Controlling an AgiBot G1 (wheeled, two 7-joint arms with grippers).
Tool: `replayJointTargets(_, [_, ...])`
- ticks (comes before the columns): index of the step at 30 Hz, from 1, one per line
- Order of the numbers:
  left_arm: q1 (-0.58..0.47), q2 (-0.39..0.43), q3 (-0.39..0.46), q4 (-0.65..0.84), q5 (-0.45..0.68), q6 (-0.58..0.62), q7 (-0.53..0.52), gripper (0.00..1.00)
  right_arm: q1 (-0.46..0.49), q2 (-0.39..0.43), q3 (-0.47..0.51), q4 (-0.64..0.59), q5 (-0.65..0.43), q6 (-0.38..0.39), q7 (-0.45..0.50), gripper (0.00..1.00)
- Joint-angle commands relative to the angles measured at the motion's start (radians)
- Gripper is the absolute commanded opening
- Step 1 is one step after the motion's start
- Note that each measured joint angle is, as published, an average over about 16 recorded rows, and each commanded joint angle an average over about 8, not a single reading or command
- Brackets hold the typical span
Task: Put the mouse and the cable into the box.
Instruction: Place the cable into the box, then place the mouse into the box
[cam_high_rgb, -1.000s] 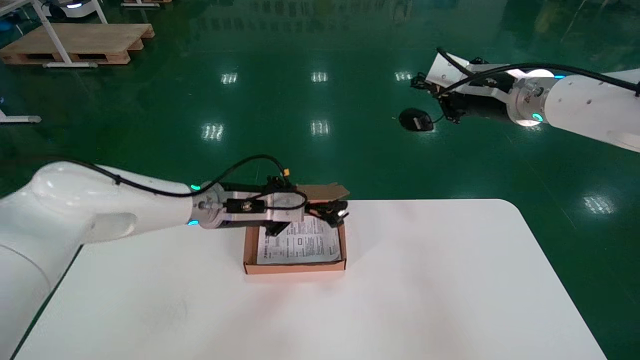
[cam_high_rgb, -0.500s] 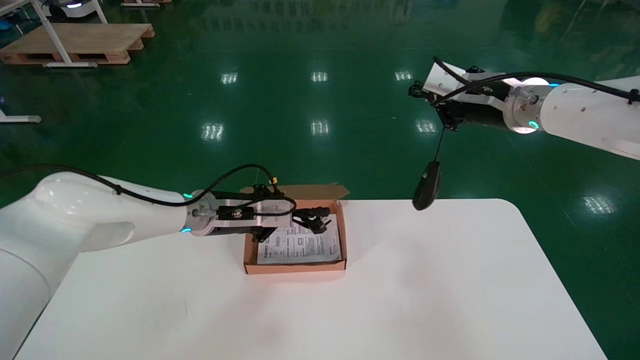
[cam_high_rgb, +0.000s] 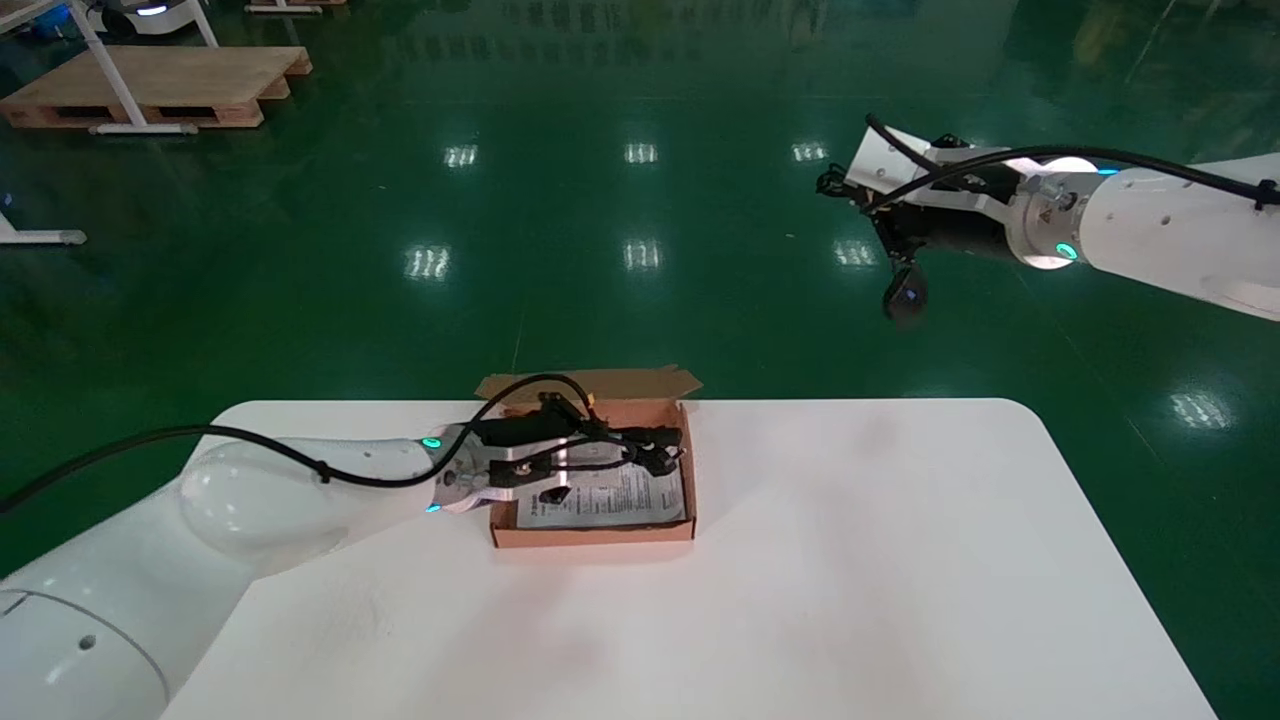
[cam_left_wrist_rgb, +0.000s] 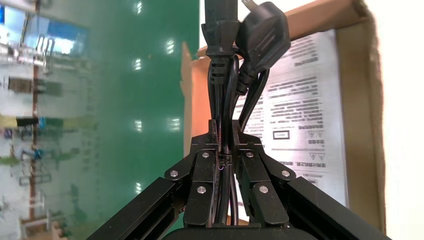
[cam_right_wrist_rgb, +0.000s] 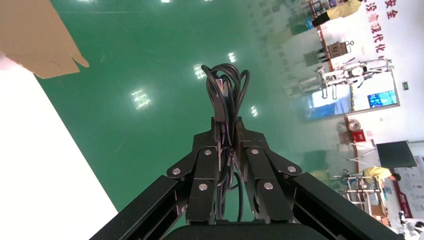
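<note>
Lowered toward the box (cam_high_rgb: 592, 534), left jaws pinch the floppy cable (cam_left_wrist_rgb: 222, 75); right jaws, 2 o'clock, hold the mouse (cam_high_rgb: 905, 295) by its limp cord (cam_right_wrist_rgb: 227, 85).

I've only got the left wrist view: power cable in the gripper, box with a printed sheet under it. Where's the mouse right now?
Observer: The mouse dangles by its cord from the right gripper. It is raised well right of the box, seen against the green floor past the table's far edge.
Operator: Is that cord properly clamped?
Observer: Yes. The right wrist view shows the gripper shut on the bundled cord.
Operator: And where over the box is my gripper?
Observer: The left gripper holds the power cable over the box's far right corner, next to the open flap.
</note>
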Motion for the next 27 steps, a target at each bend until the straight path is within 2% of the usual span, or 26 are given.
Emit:
replayJointTargets(1, [0.005,0.001,0.044,-0.013,-0.005,-0.014,-0.019,0.77,0.000,0.000,0.000,0.000,0.000,0.000,0.000,0.00])
replayJointTargets(3, [0.006,0.001,0.059,-0.018,-0.005,-0.023,-0.019,1.00,0.000,0.001,0.001,0.001,0.001,-0.001,0.000,0.00])
replayJointTargets(19, [0.008,-0.034,0.062,-0.062,-0.013,-0.016,-0.031,1.00,-0.012,0.001,-0.011,0.006,-0.011,-0.010,-0.015,0.00])
replayJointTargets(23, [-0.016,-0.077,0.058,-0.085,-0.010,-0.046,-0.054,1.00,-0.032,0.004,-0.024,0.024,-0.025,-0.019,-0.029,0.00])
replayJointTargets(27, [-0.050,-0.162,0.037,-0.117,-0.008,-0.081,-0.094,1.00,-0.064,-0.001,-0.039,0.058,-0.039,-0.021,-0.039,0.00])
